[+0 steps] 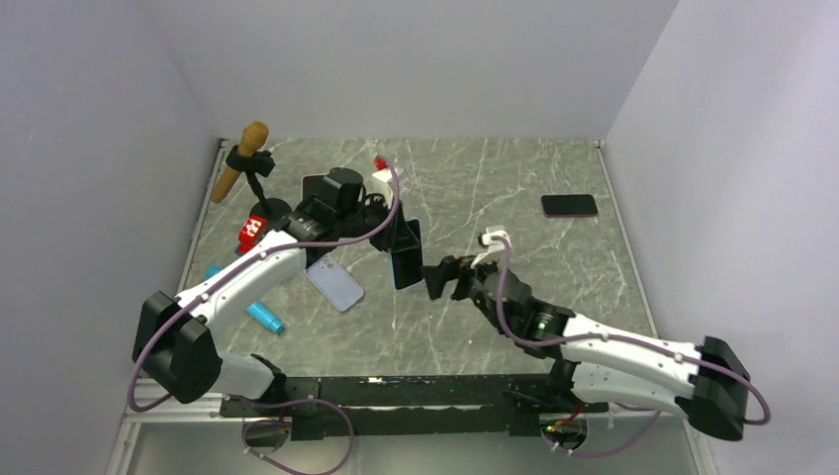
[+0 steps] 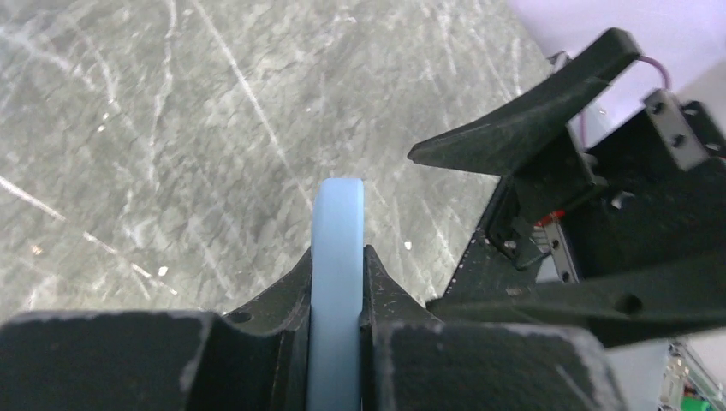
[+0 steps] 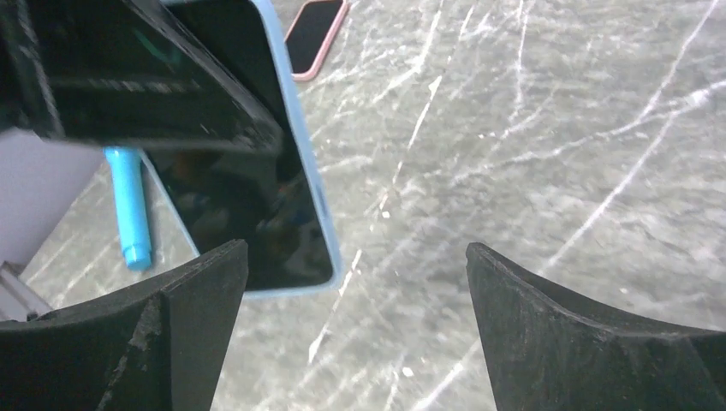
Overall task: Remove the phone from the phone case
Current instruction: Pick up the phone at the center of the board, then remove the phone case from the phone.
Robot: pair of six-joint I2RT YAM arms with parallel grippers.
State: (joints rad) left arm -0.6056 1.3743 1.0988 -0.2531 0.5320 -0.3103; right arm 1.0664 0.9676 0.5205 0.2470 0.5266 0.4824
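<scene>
Clamping cased phone [image 1: 407, 255] edge-on, left pincer [image 2: 337, 261] reaches forward; right pincer [image 3: 355, 291] gaping, empty, alongside.

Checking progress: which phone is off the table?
The black-screened phone in the light-blue case, clamped in the left gripper; the pink-edged phone lies flat.

We see the phone [image 3: 248, 197] seated in its case [image 2: 336, 223]: a dark, glossy screen framed by a pale blue rim with rounded corners. It hangs upright, screen side-on, from the left tool [image 1: 399, 230]. The tool's fingers are pinched on the upper part of the case, and the lower end hangs free below the tool.
</scene>
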